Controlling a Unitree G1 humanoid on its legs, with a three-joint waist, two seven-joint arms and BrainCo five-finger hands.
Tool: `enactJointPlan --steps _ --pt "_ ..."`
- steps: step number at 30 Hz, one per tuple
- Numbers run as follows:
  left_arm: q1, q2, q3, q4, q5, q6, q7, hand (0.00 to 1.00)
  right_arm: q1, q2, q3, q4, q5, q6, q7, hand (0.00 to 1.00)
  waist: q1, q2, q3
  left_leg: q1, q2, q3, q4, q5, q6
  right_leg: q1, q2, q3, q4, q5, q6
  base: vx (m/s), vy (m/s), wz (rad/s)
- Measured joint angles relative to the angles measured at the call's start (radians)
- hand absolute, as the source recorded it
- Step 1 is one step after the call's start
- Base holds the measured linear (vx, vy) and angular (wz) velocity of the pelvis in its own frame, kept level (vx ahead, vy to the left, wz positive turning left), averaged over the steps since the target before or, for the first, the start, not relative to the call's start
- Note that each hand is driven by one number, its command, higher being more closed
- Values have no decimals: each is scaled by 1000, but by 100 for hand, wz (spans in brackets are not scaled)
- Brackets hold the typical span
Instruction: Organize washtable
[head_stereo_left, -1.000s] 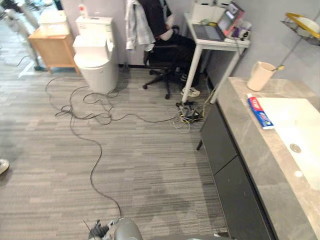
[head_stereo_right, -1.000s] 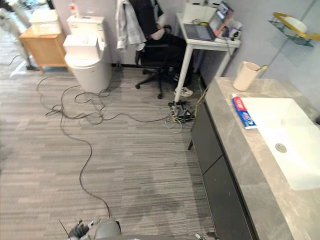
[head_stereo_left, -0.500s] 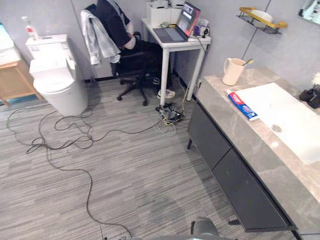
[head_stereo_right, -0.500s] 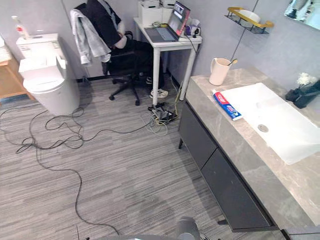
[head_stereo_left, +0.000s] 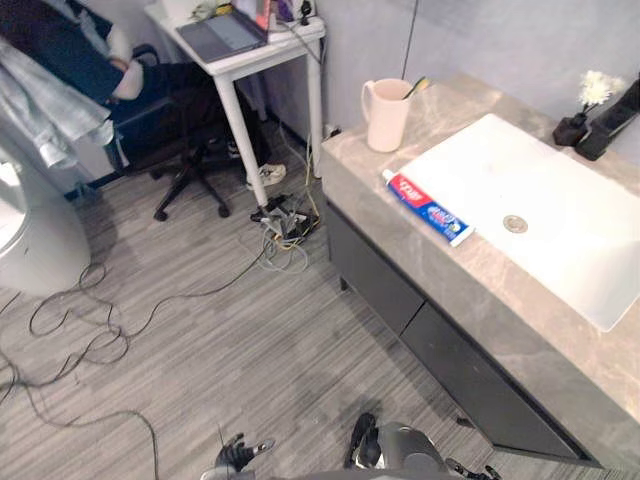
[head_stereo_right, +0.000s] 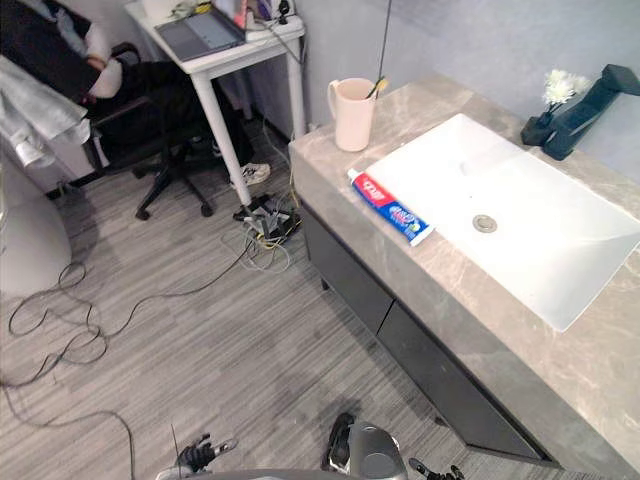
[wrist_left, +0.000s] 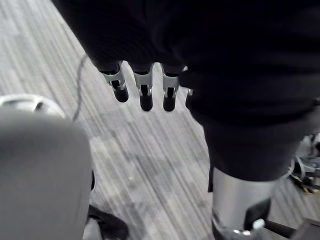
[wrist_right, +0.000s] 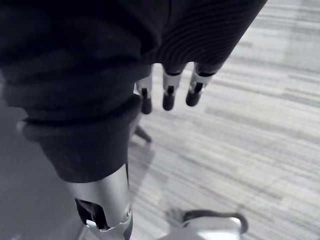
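Nothing done yet, by my read. The washtable sits off to my right, probably out of reach. Left hand hangs over the floor with its fingers straight, loose and empty; right hand is the same. The toothpaste tube lies flat on the counter at the near rim of the white basin. The cup stands upright near the counter's end (a toothbrush is sticking out, I think). All the tidying is left, and closing in comes first.
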Motion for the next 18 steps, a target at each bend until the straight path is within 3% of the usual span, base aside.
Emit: enactJointPlan --steps 1,2,3,7,8,9,10,11,12,16,18 --pt "0 1 5 -13 -8 -5 7 0 0 -1 16 -5 7 -1 -7 0 18 -14 2 -32 -7 0 -21 -20 34 28 -3 66 -20 5 7 273 138 -123" --pt "0 0 12 -22 -16 -8 8 0 -1 -1 20 -7 7 -1 -8 0 28 -19 1 -44 -14 -8 -50 -29 49 35 -8 102 -25 9 14 220 144 -166" --pt "-1 -4 16 -32 -21 -13 14 0 -9 -1 35 -15 7 -2 -17 0 55 -23 0 -65 -31 -38 -136 -40 68 42 -19 174 -33 23 36 195 256 -192" --pt "0 -6 19 -36 -21 -20 34 0 -41 -14 109 -40 2 -9 -17 0 62 -27 -1 -68 -89 -235 -522 -34 72 31 -29 419 -58 52 117 198 366 -191" --pt "1 -9 17 -26 -22 -21 42 0 -40 -26 135 -44 2 -11 -17 0 64 -19 -8 -42 -96 -296 -670 6 92 13 -22 487 -55 51 153 144 455 -191" --pt "-1 -22 11 -8 -28 -19 50 0 -37 -37 145 -48 3 -11 -17 0 66 1 -26 -19 -102 -321 -722 43 -9 -1 -14 558 -57 51 191 145 468 -171" --pt "-1 -8 2 0 -30 -18 52 0 -34 -30 149 -47 4 -10 -16 0 59 -8 -30 -15 -114 -292 -723 38 5 -8 -34 568 -66 60 204 165 382 -132" --pt "4 13 -8 5 -38 -19 51 0 -25 -22 158 -45 6 -11 -16 0 54 -48 -51 -4 -136 -251 -723 34 11 -17 -45 550 -83 88 218 143 265 -94" --pt "1 34 -9 8 -40 -18 52 0 -12 -22 160 -25 6 -12 -17 0 55 -75 -59 -3 -163 -252 -703 32 11 -15 -61 547 -120 100 204 113 192 -89" --pt "-12 51 -25 37 -38 -7 57 0 -12 -27 118 51 7 -15 -16 0 52 -74 -62 24 -205 -197 -723 17 33 2 -99 587 -206 181 230 34 209 -59" --pt "-16 63 -52 62 -35 -4 66 0 -8 -29 76 103 15 -6 -15 0 46 -57 -62 60 -205 -157 -751 7 46 1 -97 609 -213 200 239 -10 67 -62"
